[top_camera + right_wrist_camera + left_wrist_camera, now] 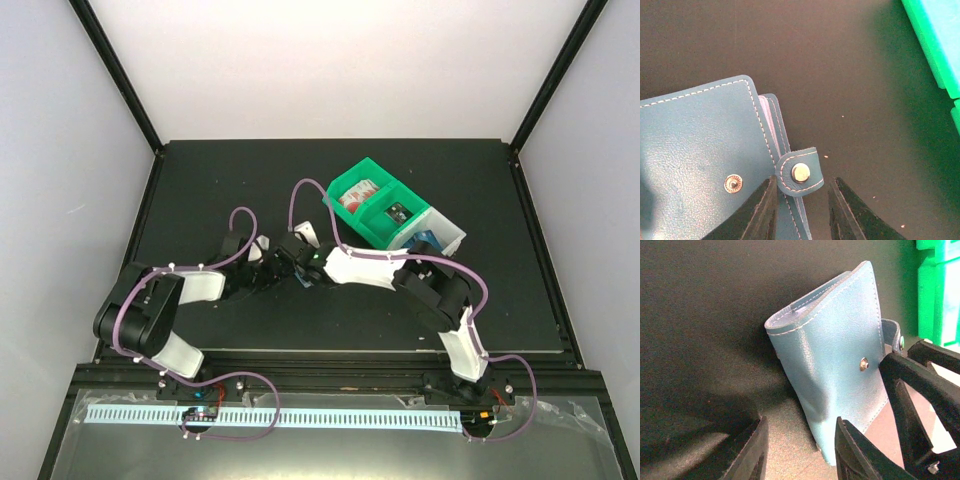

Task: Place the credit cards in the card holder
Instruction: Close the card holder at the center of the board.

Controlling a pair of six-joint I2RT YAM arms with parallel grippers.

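Wallet (835, 370) is tipped up mid-table, mostly hidden under my arms (360, 268) from above, with the green bin (375, 205) at its 1 o'clock. Left gripper (799, 425) has its jaws apart, gripping nothing. Right gripper (803, 182) straddles the snap tab (799, 172), but I can't tell if it's pinching.

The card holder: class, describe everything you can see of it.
The card holder is a teal, pale-stitched, leather-like wallet, folded shut but unsnapped: its snap tab hangs loose beside the stud. Lighter inner leaves show at the edge. It stands tilted on the dark table; the right gripper straddles the tab, the left gripper is open by its lower corner.
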